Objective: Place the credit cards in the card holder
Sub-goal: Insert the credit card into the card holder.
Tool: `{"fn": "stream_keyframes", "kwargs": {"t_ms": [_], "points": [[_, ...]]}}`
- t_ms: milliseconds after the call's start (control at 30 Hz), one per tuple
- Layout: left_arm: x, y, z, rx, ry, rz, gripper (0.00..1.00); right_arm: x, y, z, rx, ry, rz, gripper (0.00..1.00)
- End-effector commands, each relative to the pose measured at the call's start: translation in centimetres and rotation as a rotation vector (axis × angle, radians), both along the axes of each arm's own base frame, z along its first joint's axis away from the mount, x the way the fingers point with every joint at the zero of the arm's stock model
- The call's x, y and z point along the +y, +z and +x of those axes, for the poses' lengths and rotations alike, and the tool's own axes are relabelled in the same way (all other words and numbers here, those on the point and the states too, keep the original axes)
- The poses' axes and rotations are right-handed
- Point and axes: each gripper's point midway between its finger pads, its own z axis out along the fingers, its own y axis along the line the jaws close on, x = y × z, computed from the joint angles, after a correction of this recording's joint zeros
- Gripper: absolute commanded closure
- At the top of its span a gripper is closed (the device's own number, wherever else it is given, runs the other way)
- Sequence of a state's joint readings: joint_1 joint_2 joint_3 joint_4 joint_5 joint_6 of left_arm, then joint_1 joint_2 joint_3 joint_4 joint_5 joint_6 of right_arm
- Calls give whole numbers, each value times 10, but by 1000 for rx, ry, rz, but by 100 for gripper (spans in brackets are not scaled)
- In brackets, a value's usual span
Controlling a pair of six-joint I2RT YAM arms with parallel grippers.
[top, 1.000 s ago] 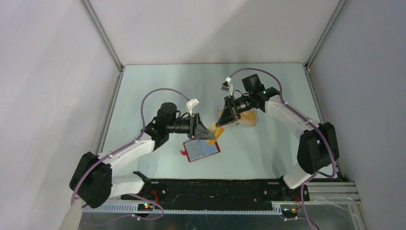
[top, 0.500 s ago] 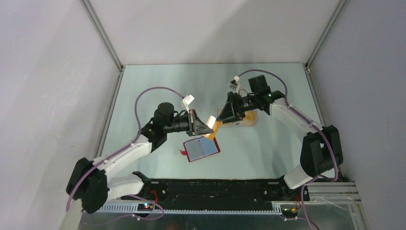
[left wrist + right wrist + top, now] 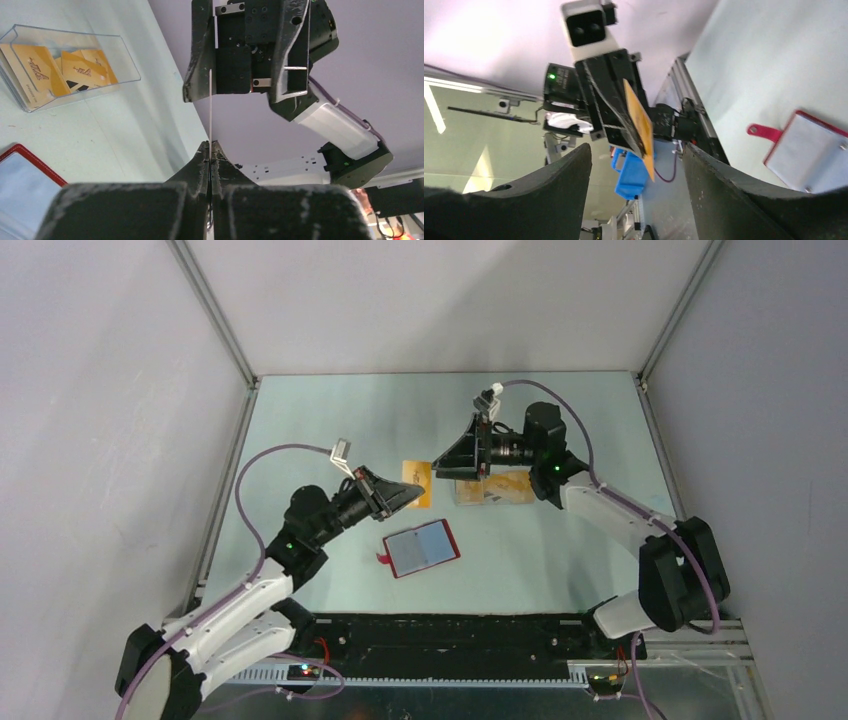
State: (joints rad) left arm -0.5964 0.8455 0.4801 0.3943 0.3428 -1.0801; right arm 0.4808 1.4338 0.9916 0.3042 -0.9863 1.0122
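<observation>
An orange credit card (image 3: 418,483) hangs above the table, pinched at its edge by my left gripper (image 3: 405,491), which is shut on it. In the left wrist view the card (image 3: 210,107) shows edge-on as a thin pale line rising from the closed jaws (image 3: 210,146). My right gripper (image 3: 441,462) faces it from the right, open and empty, a short gap away. The right wrist view shows the card (image 3: 639,122) beyond my spread fingers (image 3: 549,185). The card holder (image 3: 421,548) lies open and flat below, blue-grey inside up, red tab (image 3: 764,132) to the left.
A clear plastic box (image 3: 495,488) holding more orange cards (image 3: 47,70) stands on the table under the right arm. Grey walls and metal frame rails (image 3: 215,315) enclose the pale green table (image 3: 330,430).
The card passed from my right gripper to my left. The right gripper opened and rose a little; the left arm shut on the card and pulled left and back.
</observation>
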Motion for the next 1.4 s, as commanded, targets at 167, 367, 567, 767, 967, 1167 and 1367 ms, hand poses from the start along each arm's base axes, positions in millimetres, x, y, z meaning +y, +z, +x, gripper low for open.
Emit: {"fn": "stream_keyframes", "kwargs": {"t_ms": [167,367,567,767,967,1167,1367], "points": [[10,39,-1,-80,53,-159,100,27,38,-10,0,107,213,41],[9,37,0,-73,54,-163,100,34,34,-19,3,141,203,52],[8,33,1,-60,49,-162,100,38,35,-28,17,189,223,68],[4,29,2,-47,32,-159,93,39,27,-30,15,203,193,87],[0,10,-1,-20,2,-123,27,25,1,-16,7,140,82,100],[13,-78,0,166,67,85,19,-22,-44,14,17,4,-121,100],[65,-168,-5,423,263,456,23,-39,-128,3,131,45,-430,100]]}}
